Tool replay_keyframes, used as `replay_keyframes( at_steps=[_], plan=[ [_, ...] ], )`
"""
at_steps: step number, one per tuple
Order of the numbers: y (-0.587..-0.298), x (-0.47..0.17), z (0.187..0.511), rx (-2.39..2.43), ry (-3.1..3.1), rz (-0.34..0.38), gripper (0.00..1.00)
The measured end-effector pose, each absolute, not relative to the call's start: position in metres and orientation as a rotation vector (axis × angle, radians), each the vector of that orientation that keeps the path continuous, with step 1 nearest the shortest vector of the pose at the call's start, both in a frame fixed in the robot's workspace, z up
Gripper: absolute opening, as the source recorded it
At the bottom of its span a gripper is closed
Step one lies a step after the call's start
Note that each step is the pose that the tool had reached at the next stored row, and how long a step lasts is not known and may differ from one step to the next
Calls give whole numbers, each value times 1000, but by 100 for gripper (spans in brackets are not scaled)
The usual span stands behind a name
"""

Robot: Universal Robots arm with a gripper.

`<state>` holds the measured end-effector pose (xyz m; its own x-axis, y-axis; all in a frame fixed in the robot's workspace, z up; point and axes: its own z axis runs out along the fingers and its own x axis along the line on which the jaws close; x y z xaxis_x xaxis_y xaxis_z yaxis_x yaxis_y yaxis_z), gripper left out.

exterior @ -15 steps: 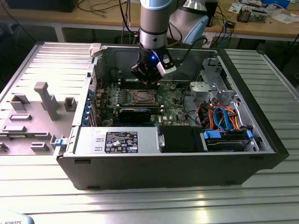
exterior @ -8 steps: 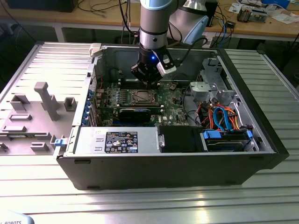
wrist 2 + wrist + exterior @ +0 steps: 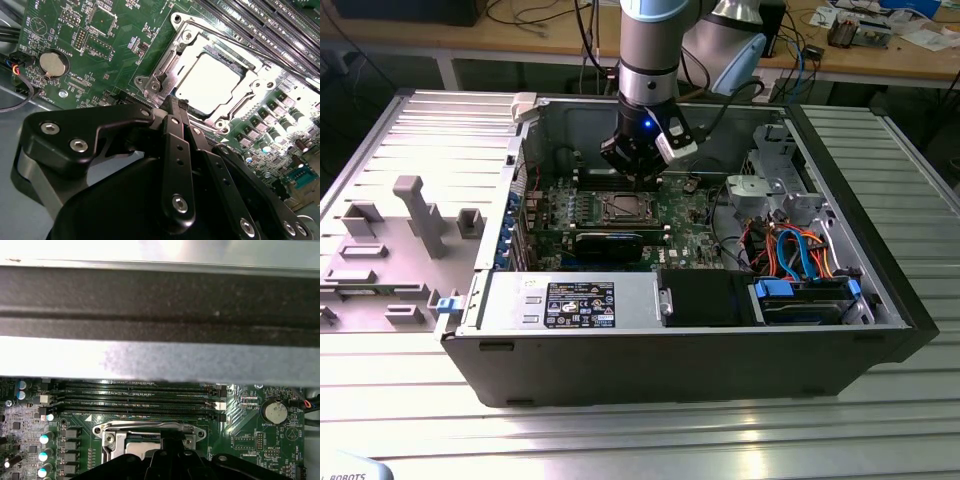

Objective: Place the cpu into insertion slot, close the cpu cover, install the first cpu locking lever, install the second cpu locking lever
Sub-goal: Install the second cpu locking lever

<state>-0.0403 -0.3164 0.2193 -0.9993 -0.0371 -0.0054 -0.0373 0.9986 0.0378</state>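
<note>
Hovering gripper [image 3: 172, 102], fingers together, empty | cpu [image 3: 210, 82] in insertion slot [image 3: 180, 37] | cpu cover [image 3: 167, 67] down

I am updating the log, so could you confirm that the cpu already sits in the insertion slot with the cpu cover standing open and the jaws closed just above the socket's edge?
Not quite: the cpu cover is closed, lying flat around the cpu in the insertion slot, as the second wrist view shows. The gripper is closed at the socket's edge.
</note>
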Motion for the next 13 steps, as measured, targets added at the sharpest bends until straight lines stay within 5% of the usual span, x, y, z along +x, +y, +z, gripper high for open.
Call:
replay_keyframes(
  at_steps=[13],
  plan=[
    [-317,-40,225,-58,3136,60,11]
  ],
)
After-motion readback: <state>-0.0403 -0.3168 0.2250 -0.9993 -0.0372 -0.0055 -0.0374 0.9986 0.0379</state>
